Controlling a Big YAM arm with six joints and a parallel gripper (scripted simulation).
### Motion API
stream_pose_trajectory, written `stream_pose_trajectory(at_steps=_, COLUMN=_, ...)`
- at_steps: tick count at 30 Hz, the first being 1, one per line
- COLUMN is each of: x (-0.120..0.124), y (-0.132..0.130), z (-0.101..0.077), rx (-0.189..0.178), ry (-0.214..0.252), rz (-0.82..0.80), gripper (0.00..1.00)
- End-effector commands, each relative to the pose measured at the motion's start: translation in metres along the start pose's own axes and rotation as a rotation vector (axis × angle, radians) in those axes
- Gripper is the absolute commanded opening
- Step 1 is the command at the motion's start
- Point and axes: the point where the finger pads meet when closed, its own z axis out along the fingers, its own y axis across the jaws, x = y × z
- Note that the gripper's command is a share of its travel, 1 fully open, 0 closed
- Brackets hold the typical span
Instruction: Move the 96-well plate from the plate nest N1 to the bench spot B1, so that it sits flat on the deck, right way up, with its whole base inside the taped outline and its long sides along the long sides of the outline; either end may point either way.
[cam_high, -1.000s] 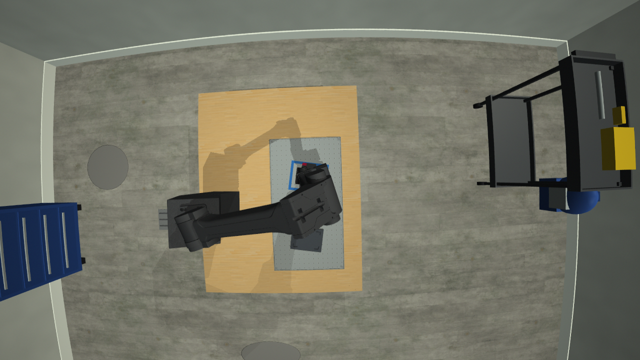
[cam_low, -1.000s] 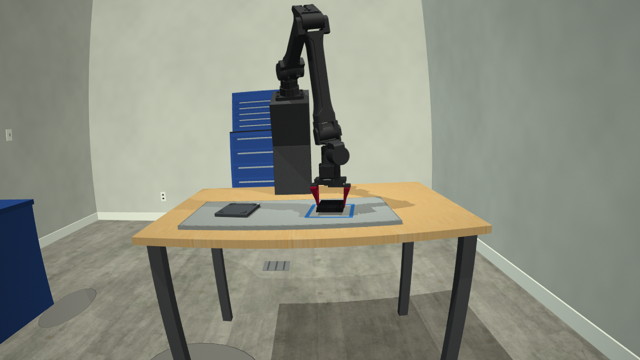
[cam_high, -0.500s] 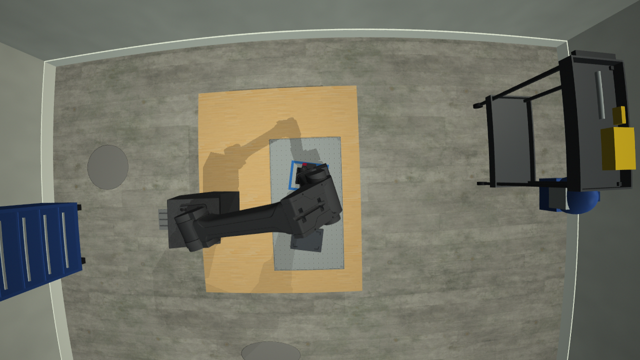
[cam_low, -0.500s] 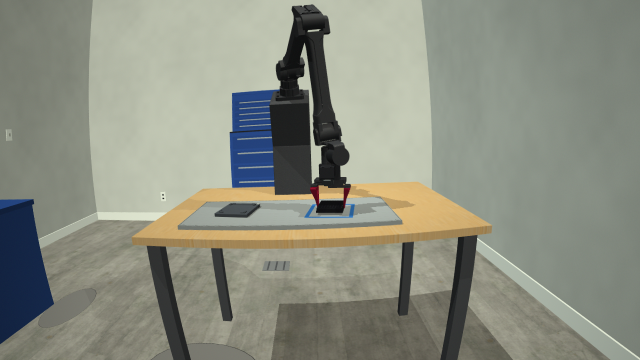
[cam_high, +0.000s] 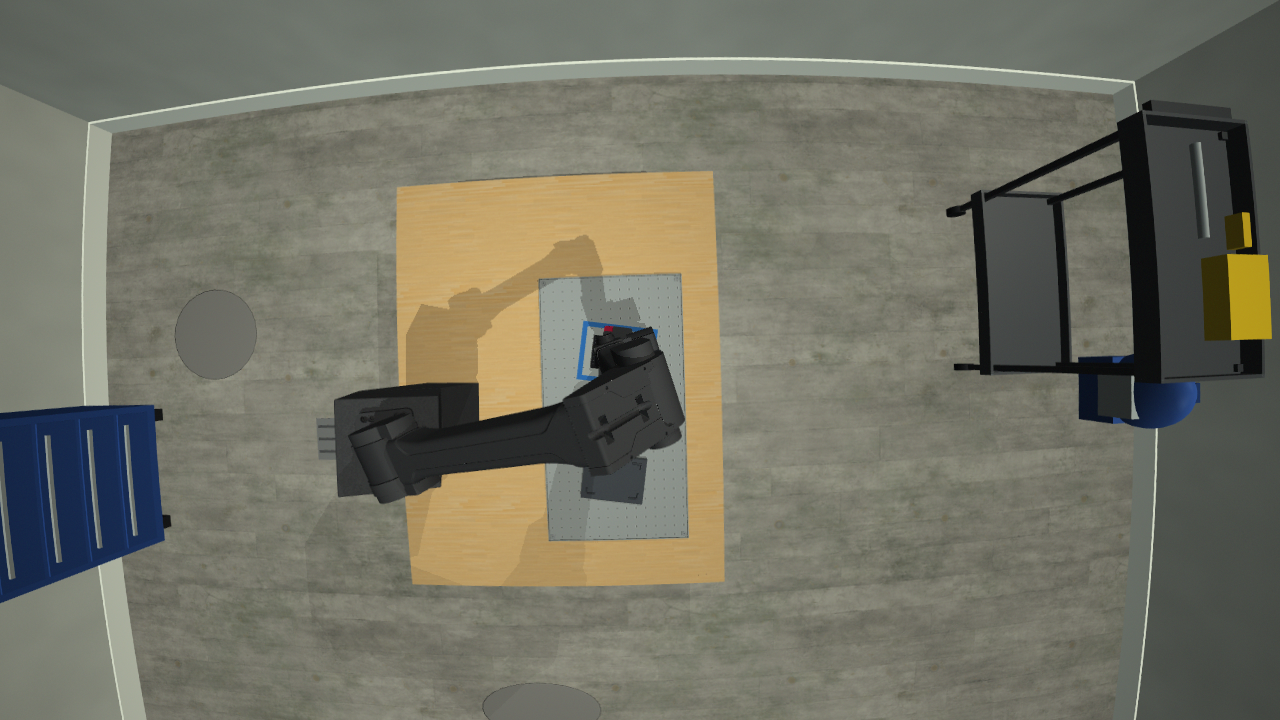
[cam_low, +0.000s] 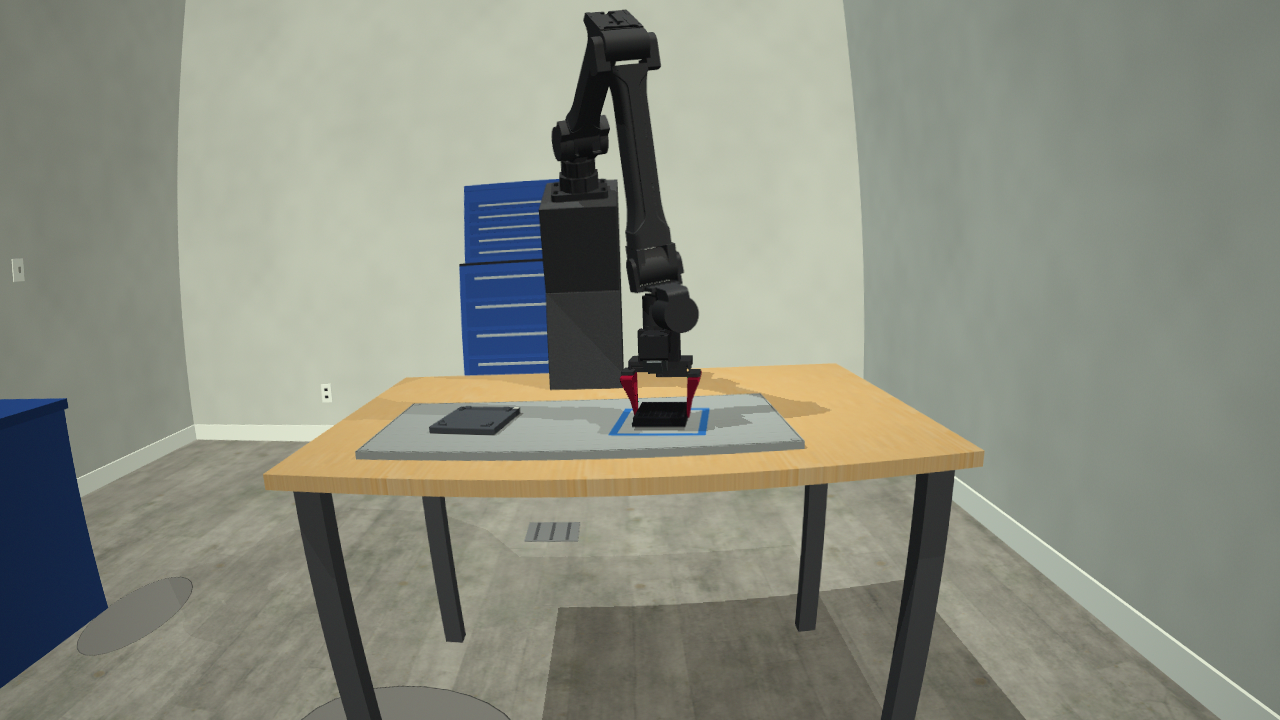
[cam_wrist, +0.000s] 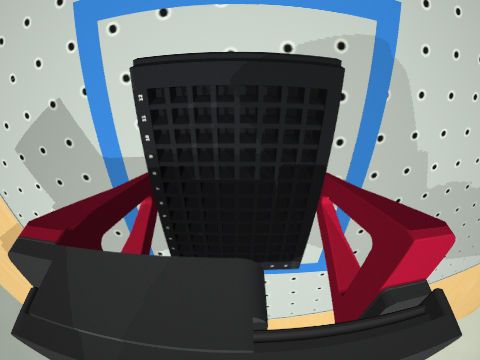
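My gripper (cam_wrist: 237, 180), with red fingers, is shut on the plate's two long sides near their middle. In the exterior view the plate (cam_low: 660, 415) shows low inside the outline (cam_low: 659, 421) under the gripper (cam_low: 660, 398). From above, the arm hides most of the plate; a part of the outline (cam_high: 588, 351) shows. The dark plate nest (cam_low: 474, 419) lies empty on the left of the deck; it also shows in the top view (cam_high: 614, 480).
The grey deck (cam_low: 580, 428) lies on a wooden table (cam_low: 617, 456). The arm's black pedestal (cam_low: 581, 295) stands at the table's back edge. Blue drawer cabinets (cam_low: 505, 277) stand behind it. A black cart (cam_high: 1118, 259) stands off to the side of the room.
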Motion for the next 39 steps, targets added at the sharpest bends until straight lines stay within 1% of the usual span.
stream_pose_trajectory(at_steps=1, x=-0.0078, y=0.0004, z=-0.0002, rx=-0.008, ry=-0.018, rz=0.0, gripper=0.0)
stream_pose_trajectory(at_steps=4, x=-0.0065, y=-0.0001, z=0.0021, rx=-0.006, ry=-0.016, rz=-0.001, gripper=0.0)
stream_pose_trajectory(at_steps=8, x=-0.0088, y=0.0009, z=0.0006, rx=-0.009, ry=-0.021, rz=0.0, gripper=0.0)
stream_pose_trajectory(at_steps=11, x=-0.0059, y=-0.0002, z=0.0033, rx=-0.006, ry=-0.014, rz=-0.001, gripper=0.0)
stream_pose_trajectory(at_steps=24, x=-0.008, y=0.0004, z=0.0027, rx=-0.008, ry=-0.019, rz=0.0, gripper=0.0)
stream_pose_trajectory(at_steps=28, x=-0.006, y=-0.0002, z=0.0057, rx=-0.006, ry=-0.015, rz=-0.001, gripper=0.0)
stream_pose_trajectory(at_steps=30, x=-0.0084, y=0.001, z=0.0046, rx=-0.008, ry=-0.019, rz=-0.001, gripper=0.0)
stream_pose_trajectory(at_steps=31, x=-0.0053, y=0.0023, z=0.001, rx=-0.007, ry=-0.013, rz=0.0, gripper=0.0)
stream_pose_trajectory(at_steps=32, x=-0.0053, y=0.0023, z=0.001, rx=-0.007, ry=-0.013, rz=0.0, gripper=1.0)
stream_pose_trajectory(at_steps=39, x=-0.0053, y=0.0023, z=0.001, rx=-0.007, ry=-0.013, rz=0.0, gripper=1.0)
